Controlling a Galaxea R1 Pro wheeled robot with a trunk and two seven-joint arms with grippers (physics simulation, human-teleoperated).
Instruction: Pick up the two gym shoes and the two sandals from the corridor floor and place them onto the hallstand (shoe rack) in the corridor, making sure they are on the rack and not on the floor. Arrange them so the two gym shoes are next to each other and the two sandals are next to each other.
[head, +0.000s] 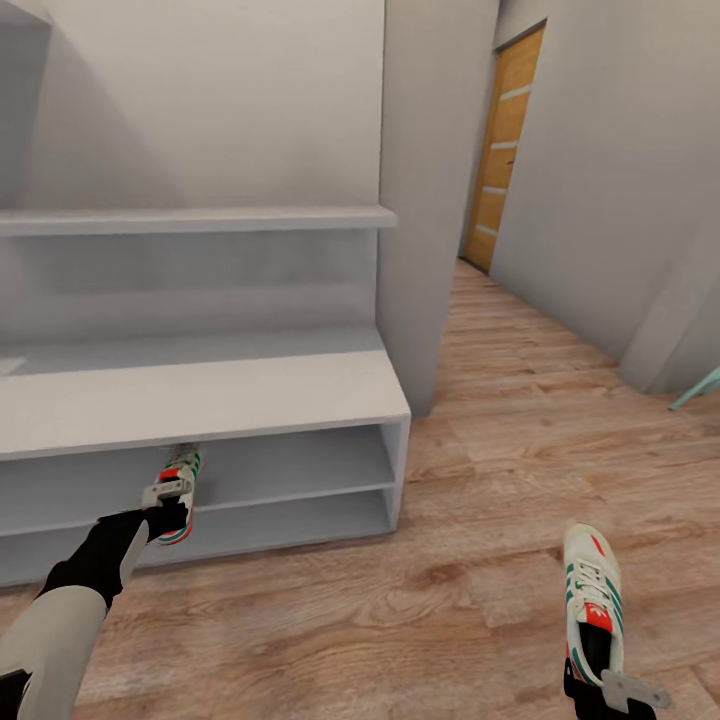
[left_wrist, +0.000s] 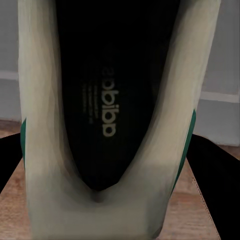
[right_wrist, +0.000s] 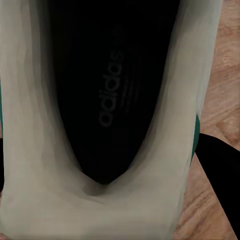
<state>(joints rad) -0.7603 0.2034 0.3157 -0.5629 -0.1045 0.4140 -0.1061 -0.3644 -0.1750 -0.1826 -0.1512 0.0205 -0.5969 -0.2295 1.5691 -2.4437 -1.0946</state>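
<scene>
The white-grey hallstand (head: 230, 395) stands against the wall on the left, with two open tiers under its broad top. My left gripper (head: 165, 503) is shut on the heel of one gym shoe (head: 181, 478) (left_wrist: 105, 100). That shoe's toe pokes into the upper tier, under the top. My right gripper (head: 612, 692) is shut on the heel of the other gym shoe (head: 592, 598) (right_wrist: 110, 100), toe pointing away, over the corridor floor (head: 480, 480) at the lower right. Both wrist views look into the shoes' black insides. The sandals are out of view.
A grey wall pillar (head: 432, 200) stands just right of the hallstand. The plank floor runs past it to an orange wooden door (head: 508, 150) at the far end. A teal edge (head: 700, 386) shows at the right wall.
</scene>
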